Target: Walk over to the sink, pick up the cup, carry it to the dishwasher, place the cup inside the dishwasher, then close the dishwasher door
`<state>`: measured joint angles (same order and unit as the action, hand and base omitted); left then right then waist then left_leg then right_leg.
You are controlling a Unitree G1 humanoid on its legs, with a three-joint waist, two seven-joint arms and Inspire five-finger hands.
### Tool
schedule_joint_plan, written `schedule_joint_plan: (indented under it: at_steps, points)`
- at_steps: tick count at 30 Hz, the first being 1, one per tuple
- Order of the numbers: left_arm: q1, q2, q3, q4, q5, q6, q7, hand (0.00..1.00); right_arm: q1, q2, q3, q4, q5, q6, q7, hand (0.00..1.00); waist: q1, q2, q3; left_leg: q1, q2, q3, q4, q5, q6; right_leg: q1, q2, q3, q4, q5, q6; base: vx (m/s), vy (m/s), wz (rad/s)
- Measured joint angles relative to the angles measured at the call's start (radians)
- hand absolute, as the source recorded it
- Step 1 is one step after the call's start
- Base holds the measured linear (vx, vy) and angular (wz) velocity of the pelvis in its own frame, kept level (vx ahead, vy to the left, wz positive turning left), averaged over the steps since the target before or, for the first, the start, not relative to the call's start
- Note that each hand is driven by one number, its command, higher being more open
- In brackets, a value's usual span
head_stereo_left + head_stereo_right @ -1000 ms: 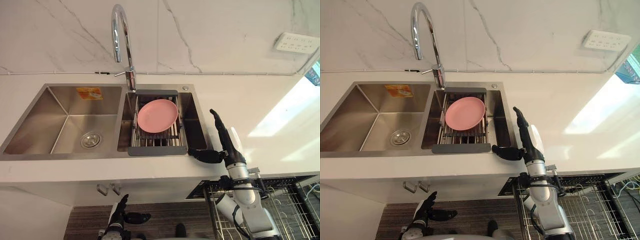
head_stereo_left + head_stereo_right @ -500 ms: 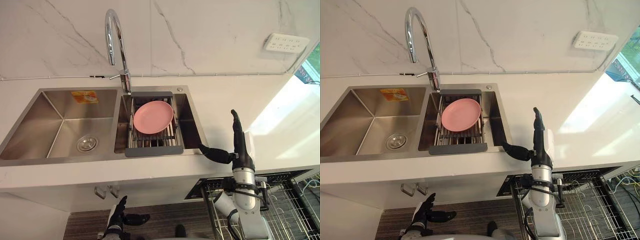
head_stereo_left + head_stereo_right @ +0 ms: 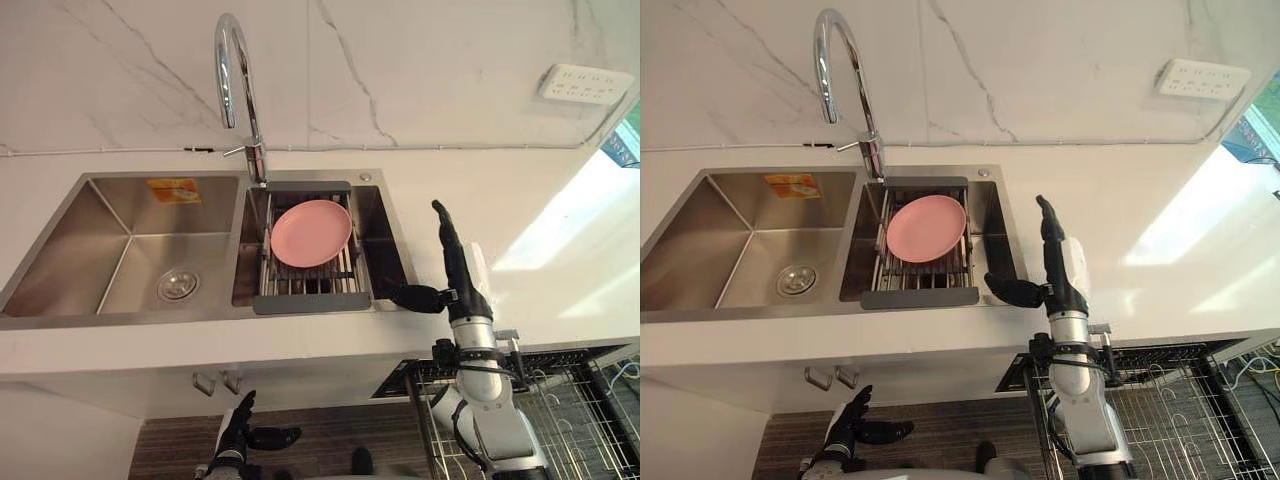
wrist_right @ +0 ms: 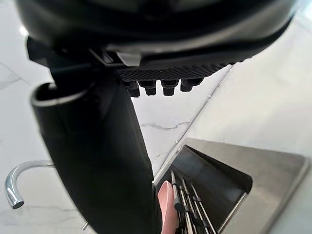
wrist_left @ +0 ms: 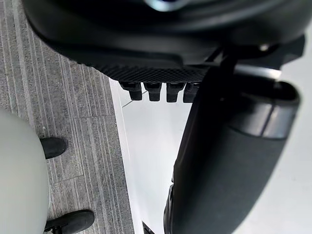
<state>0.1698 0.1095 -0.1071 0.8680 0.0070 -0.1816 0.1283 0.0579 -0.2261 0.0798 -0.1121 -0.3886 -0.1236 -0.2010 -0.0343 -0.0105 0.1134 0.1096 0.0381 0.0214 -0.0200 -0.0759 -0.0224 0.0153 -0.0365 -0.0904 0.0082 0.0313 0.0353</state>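
Leftmost, the left hand (image 3: 243, 425) hangs low above the floor, fingers loose, holding nothing. In the sink (image 3: 60, 250), right of the faucet (image 3: 232, 60), a drain rack (image 3: 310, 300) spans the smaller basin, so a pink plate (image 3: 311, 233) can drip. Where the cup is I cannot tell. Just beside the sink, the right hand (image 3: 455, 268) is raised over the counter (image 3: 520, 200), fingers straight, thumb spread, empty, likely poised to reach in. Below, the dishwasher rack (image 3: 560, 410) sits drawn out, ready for loading.
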Motion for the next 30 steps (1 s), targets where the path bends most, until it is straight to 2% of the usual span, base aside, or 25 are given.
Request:
schedule_joint_plan:
  at_steps: [4, 15, 20, 30]
  points:
    - [-0.004, -0.002, -0.001, -0.003, -0.008, -0.001, -0.001, 1.00, -0.049, -0.041, 0.025, 0.049, -0.033, 0.000, 0.004, 1.00, 0.016, 0.005, 0.003, -0.012, -0.001, -0.012, 0.000, 0.001, 0.000, -0.003, -0.001, -0.012, -0.008, 0.000, 0.000, -0.01, -0.005, 0.08]
    - [-0.005, -0.005, -0.002, -0.014, -0.010, -0.002, -0.002, 1.00, -0.223, -0.128, 0.092, 0.191, -0.130, 0.008, 0.003, 1.00, 0.026, 0.012, 0.010, -0.037, 0.001, -0.031, -0.001, 0.009, -0.005, -0.018, -0.002, -0.035, -0.005, 0.000, 0.000, 0.00, -0.007, 0.07]
    - [-0.001, -0.006, -0.004, -0.036, -0.010, -0.002, -0.002, 1.00, -0.271, -0.136, 0.109, 0.220, -0.155, 0.008, 0.003, 1.00, 0.042, 0.012, 0.015, -0.043, 0.001, -0.032, -0.001, 0.009, -0.005, -0.032, -0.004, -0.035, 0.014, -0.008, 0.001, -0.01, -0.001, 0.01]
    - [0.000, -0.004, -0.003, -0.055, -0.027, -0.009, 0.000, 1.00, -0.350, -0.150, 0.166, 0.321, -0.211, 0.016, 0.001, 1.00, 0.047, 0.011, 0.044, -0.056, -0.009, -0.048, 0.003, 0.012, -0.001, -0.042, -0.017, -0.052, 0.031, -0.020, 0.003, -0.03, 0.000, 0.05]
